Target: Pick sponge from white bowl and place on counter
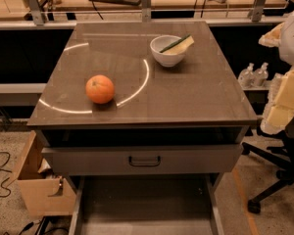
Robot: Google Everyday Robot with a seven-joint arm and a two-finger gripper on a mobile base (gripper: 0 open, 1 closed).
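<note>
The sponge (179, 44), pale yellow with a dark green face, lies tilted in the white bowl (166, 56) and sticks out over its right rim. The bowl stands at the back right of the counter (196, 92). My gripper (283, 98), with pale-yellow padded fingers, hangs at the right edge of the view, off the counter's right side and well away from the bowl.
An orange fruit (100, 89) sits on the counter's left front part, inside the white arc marking (139, 86). A grey drawer with a dark handle (144, 161) is below. A cardboard box (36, 187) stands lower left, an office chair base (272, 180) lower right, bottles (253, 75) at the right.
</note>
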